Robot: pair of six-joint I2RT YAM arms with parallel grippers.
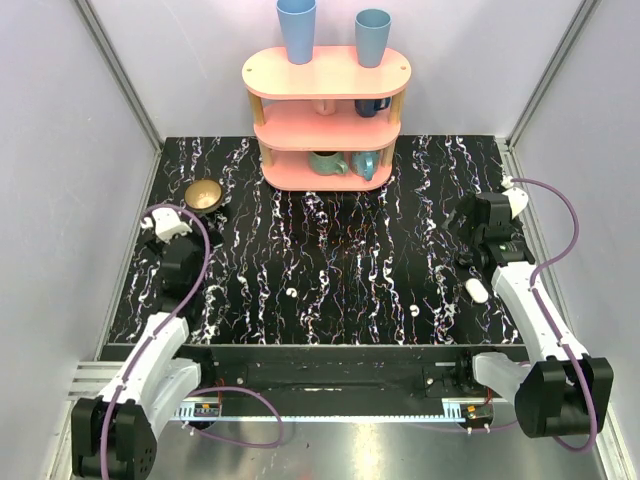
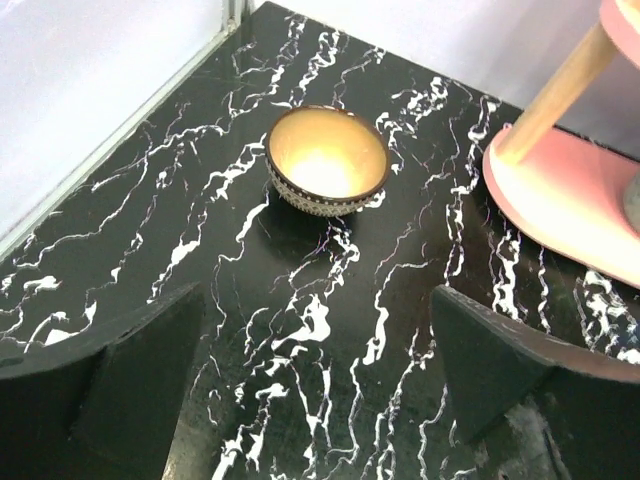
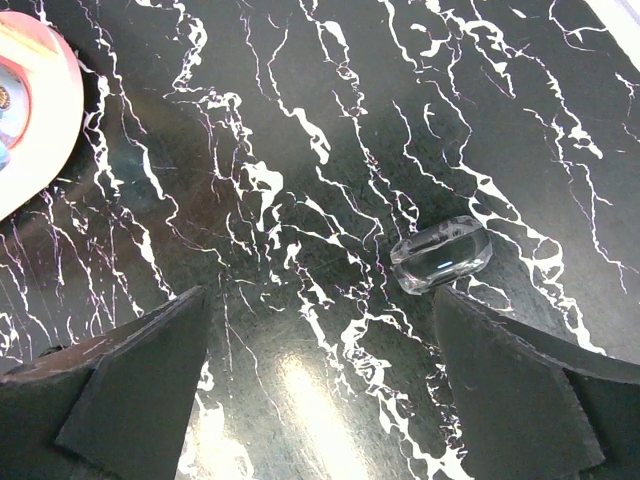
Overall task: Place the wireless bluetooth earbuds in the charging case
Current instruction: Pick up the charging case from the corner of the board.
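Note:
The white charging case [image 1: 477,290] lies on the black marble tabletop at the right, beside the right forearm. Two tiny white earbuds lie apart on the table: one near the front middle [image 1: 291,293], the other right of it [image 1: 413,310]. My right gripper [image 1: 480,218] [image 3: 320,300] is open and empty, farther back than the case. A small clear oval piece [image 3: 441,254] lies just ahead of its right finger. My left gripper [image 1: 172,225] [image 2: 315,300] is open and empty at the far left. The case and earbuds are out of both wrist views.
A small brown bowl [image 1: 204,195] [image 2: 327,160] sits just ahead of the left gripper. A pink three-tier shelf [image 1: 327,115] with blue cups and mugs stands at the back middle; its base shows in the left wrist view [image 2: 560,200]. Grey walls enclose the table.

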